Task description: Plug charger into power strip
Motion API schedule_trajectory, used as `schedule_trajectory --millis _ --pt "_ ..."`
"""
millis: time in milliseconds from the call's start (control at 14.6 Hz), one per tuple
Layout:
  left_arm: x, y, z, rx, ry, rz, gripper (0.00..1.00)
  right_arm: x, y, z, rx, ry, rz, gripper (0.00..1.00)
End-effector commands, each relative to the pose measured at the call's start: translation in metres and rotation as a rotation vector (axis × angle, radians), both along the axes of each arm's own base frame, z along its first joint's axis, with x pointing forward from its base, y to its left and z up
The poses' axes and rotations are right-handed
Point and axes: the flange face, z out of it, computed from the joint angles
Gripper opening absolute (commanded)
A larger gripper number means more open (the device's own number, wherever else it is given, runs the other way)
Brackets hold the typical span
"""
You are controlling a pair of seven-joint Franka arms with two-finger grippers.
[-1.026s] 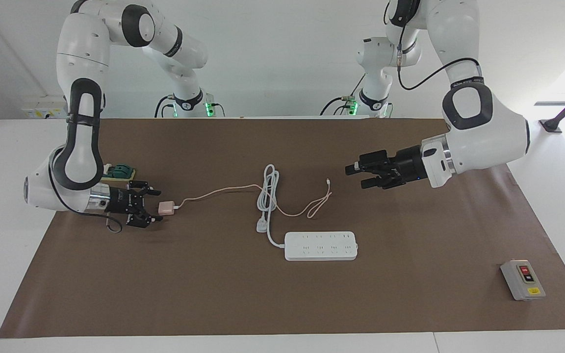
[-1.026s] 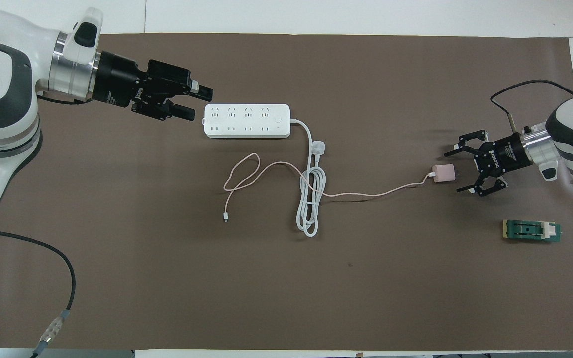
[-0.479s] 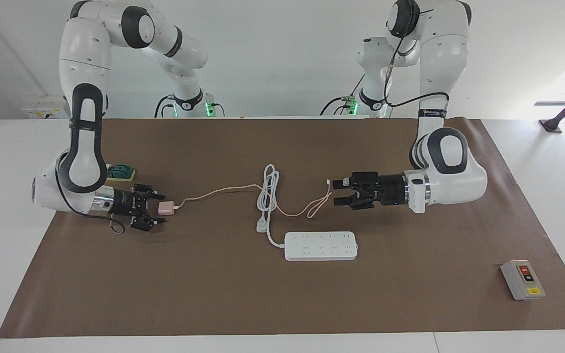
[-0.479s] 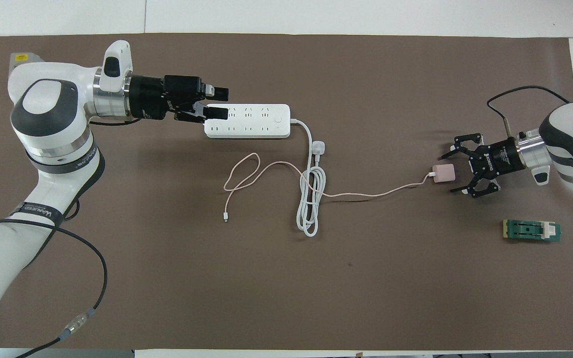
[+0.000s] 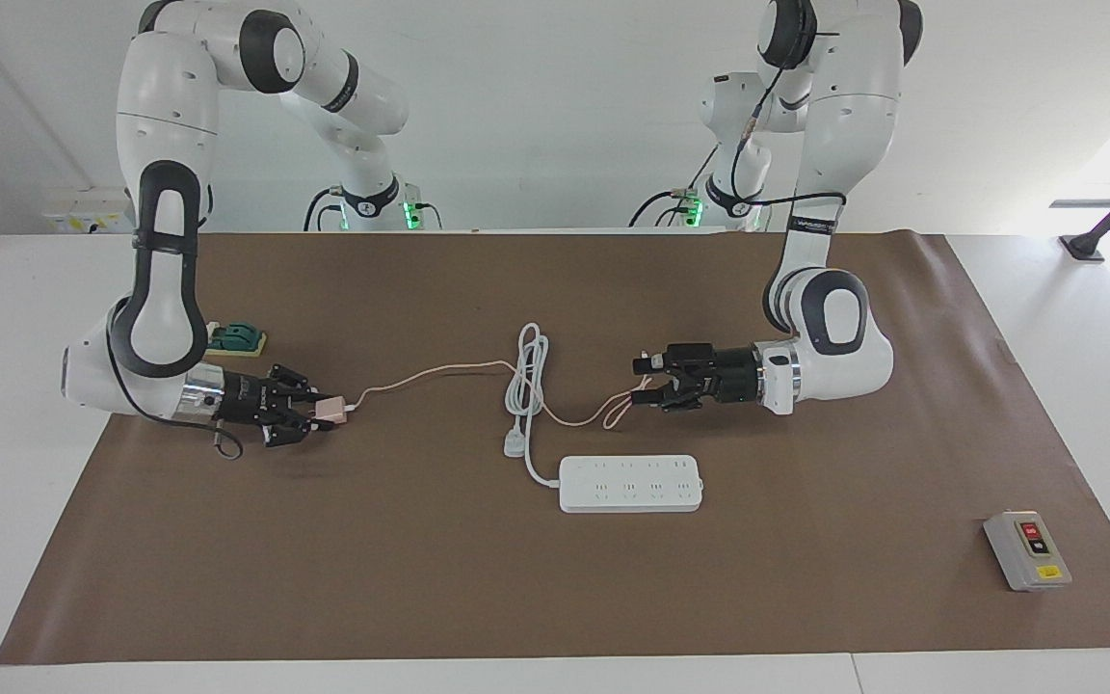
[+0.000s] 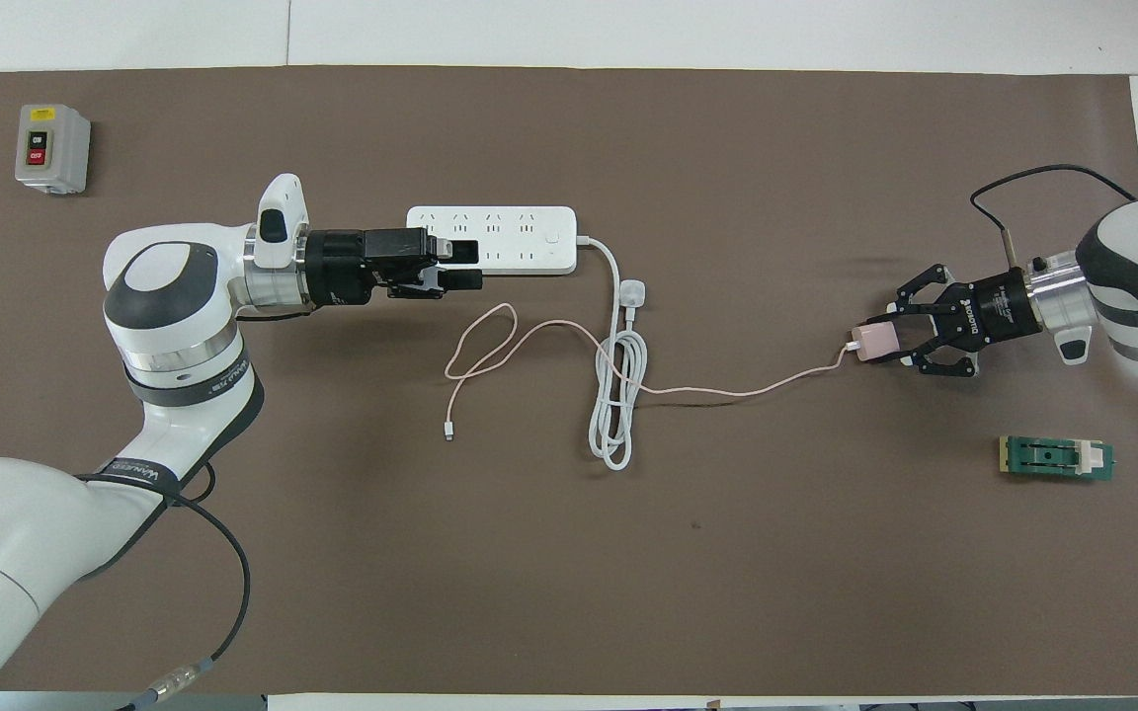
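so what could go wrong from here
1. The right gripper is shut on the charger only at its tips, so it may slip or twist when lifted.
2. The charger's cable crosses the strip's coiled cord and may snag it.
3. The power strip lies free; the open left gripper is above it, not on it.

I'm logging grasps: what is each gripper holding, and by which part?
Right gripper holds the charger by its cube body; left gripper holds nothing.
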Motion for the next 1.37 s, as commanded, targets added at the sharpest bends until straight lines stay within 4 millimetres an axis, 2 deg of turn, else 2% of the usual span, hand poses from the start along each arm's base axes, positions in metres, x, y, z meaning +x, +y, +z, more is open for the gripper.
schedule_trajectory --millis 0,68,274,410,479,684,889,957,1094,1231,1299 --pt "-0.022 0.002 -0.004 -0.023 -0.027 0.036 1.0 0.005 0.01 0.007 0.01 -0.028 -0.003 0.0" --pt "-0.023 0.002 -0.006 -0.022 -0.029 0.034 1.0 0.014 0.013 0.024 -0.002 -0.026 -0.023 0.0" --pt "-0.026 -0.006 -0.009 -0.056 -0.014 0.03 1.0 0.045 0.064 0.082 -0.034 -0.013 -0.026 0.0" --pt "-0.028 -0.012 -0.01 -0.065 -0.009 0.02 1.0 0.06 0.108 0.116 -0.052 -0.026 -0.013 0.0" --pt "-0.029 -0.014 -0.009 -0.075 -0.01 0.011 1.0 0.064 0.137 0.131 -0.048 -0.038 0.001 0.0" --pt "-0.031 -0.019 -0.013 -0.077 -0.017 0.001 1.0 0.076 0.215 0.165 -0.014 -0.053 -0.013 0.0" --pt "-0.03 -0.019 -0.014 -0.084 -0.013 0.013 1.0 0.075 0.299 0.18 -0.024 -0.062 -0.041 0.0" --pt "-0.03 -0.019 -0.013 -0.084 -0.015 0.016 1.0 0.07 0.331 0.181 -0.035 -0.071 -0.051 0.0" --pt "-0.03 -0.019 -0.013 -0.083 -0.015 0.017 1.0 0.06 0.382 0.183 -0.049 -0.099 -0.063 0.0" --pt "-0.029 -0.018 -0.013 -0.084 -0.016 0.018 1.0 0.048 0.413 0.184 -0.05 -0.107 -0.047 0.0" --pt "-0.029 -0.017 -0.012 -0.084 -0.016 0.021 1.0 0.045 0.422 0.185 -0.051 -0.106 -0.053 0.0"
